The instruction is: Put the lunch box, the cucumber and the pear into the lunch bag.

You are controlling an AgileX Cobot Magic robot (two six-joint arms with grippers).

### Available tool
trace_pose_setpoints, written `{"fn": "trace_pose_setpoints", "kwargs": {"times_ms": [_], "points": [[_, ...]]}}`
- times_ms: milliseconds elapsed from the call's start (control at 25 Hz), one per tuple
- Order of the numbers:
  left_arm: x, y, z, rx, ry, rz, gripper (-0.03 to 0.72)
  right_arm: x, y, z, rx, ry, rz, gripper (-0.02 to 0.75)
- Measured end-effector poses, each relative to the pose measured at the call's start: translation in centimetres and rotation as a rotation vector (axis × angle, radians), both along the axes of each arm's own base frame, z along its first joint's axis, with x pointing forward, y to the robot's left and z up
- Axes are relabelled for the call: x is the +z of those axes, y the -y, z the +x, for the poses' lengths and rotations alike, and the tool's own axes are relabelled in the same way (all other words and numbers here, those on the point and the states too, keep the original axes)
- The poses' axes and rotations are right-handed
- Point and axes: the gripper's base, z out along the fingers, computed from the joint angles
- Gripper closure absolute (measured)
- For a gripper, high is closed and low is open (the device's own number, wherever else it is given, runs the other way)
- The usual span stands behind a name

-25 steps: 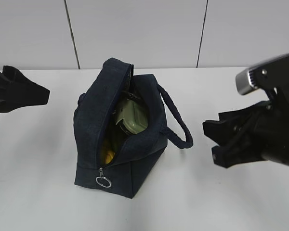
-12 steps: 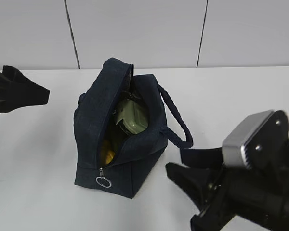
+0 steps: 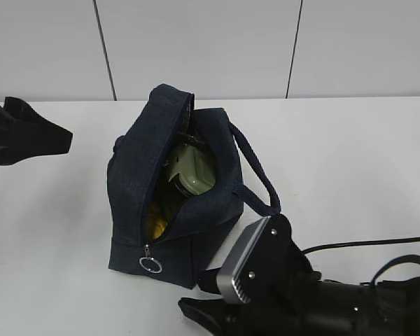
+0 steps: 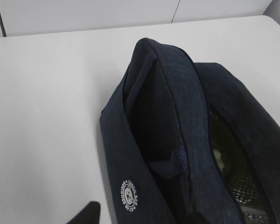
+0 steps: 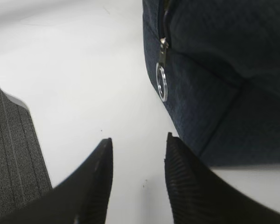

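Navy lunch bag [image 3: 171, 189] already holds the lunch box [image 3: 192, 170] and pear [image 3: 156, 225]; the cucumber is hidden. Ahead of the empty, parted right gripper [image 5: 137, 179] hangs the ring pull [image 5: 162, 83], so zipping looks next; left gripper's spread is unclear

A round white emblem [image 4: 130, 196] with a ring of lettering sits on the lunch bag [image 4: 177, 140], lower centre of the left wrist view. Its lettering is too small to read.
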Motion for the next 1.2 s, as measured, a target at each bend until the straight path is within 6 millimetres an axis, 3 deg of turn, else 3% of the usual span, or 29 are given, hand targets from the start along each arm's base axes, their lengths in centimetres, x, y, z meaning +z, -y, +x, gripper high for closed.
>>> {"fn": "trace_pose_setpoints", "kwargs": {"times_ms": [480, 1200], "points": [[0.0, 0.0, 0.0, 0.002, 0.004, 0.000, 0.346, -0.9, -3.1, 3.0, 0.027, -0.003, -0.018, 0.435], [0.0, 0.0, 0.0, 0.003, 0.006, 0.000, 0.346, -1.7, -4.6, 4.9, 0.015, -0.022, -0.079, 0.454]]}}
